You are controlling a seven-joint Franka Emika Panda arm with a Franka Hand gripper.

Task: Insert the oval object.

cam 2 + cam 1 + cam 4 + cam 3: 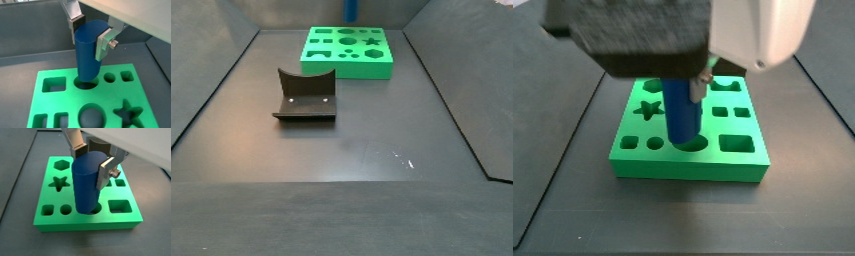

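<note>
gripper (95,159): over the green block (127,219), fingers clamped on the blue peg's (86,183) upper part. peg: kept upright, lower end still above the block, not yet in a hole.

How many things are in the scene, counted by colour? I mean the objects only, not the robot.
Blue: 1, the peg, held upright in the gripper over the block.
Green: 1, the block with shaped holes.
Dark grey: 1, the fixture.
Total: 3

Dark floor (345,150) carries green block (349,52) (far end), fixture (305,97) nearer.
</note>
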